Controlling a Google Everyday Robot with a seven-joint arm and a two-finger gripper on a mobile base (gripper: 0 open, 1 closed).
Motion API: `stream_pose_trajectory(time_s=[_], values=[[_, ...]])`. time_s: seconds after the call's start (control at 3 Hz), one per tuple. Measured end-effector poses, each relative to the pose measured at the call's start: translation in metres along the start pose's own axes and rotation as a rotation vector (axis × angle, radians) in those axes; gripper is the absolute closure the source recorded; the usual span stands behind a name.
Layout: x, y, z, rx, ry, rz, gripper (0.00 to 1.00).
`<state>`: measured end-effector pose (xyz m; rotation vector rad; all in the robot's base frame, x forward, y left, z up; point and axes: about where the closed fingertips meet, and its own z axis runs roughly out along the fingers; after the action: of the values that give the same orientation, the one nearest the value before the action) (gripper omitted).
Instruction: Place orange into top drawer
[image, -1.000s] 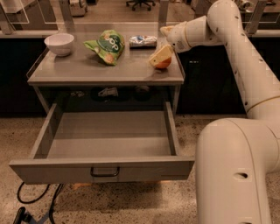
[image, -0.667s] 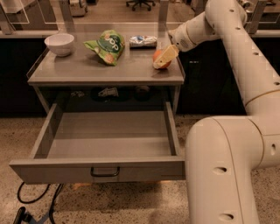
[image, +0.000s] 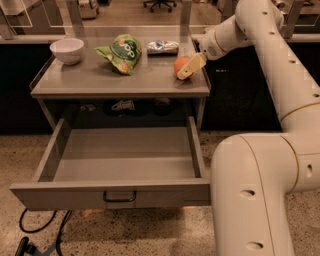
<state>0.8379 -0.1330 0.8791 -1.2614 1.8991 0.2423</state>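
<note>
The orange (image: 180, 63) sits at the right end of the grey table top (image: 100, 80), at or just above its surface. My gripper (image: 187, 67) reaches in from the right and is open at the orange. One pale finger (image: 193, 65) lies across the orange's right side, and the other is hidden behind it. The top drawer (image: 110, 193) is pulled out wide below the table top. Its inside shows bare, and its dark handle (image: 119, 196) is at the front centre.
A white bowl (image: 67, 50) stands at the table's back left. A green snack bag (image: 121, 52) and a silvery packet (image: 162, 46) lie mid-table. Small objects (image: 122, 105) lie under the top. Cables (image: 30, 230) trail on the floor. My arm's base (image: 250, 200) stands right of the drawer.
My arm has shifted its pose, with the elbow swinging. The gripper and the orange have stayed almost in place at the table's right end. The drawer has not moved.
</note>
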Motion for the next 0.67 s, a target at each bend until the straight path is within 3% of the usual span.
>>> stream_pose_trajectory(time_s=[0.33,0.67], values=[[0.0187,0.0108,0.0178,-0.060,0.001,0.049,0.00],[0.0194,0.0116,0.0188,-0.064,0.001,0.051,0.00]])
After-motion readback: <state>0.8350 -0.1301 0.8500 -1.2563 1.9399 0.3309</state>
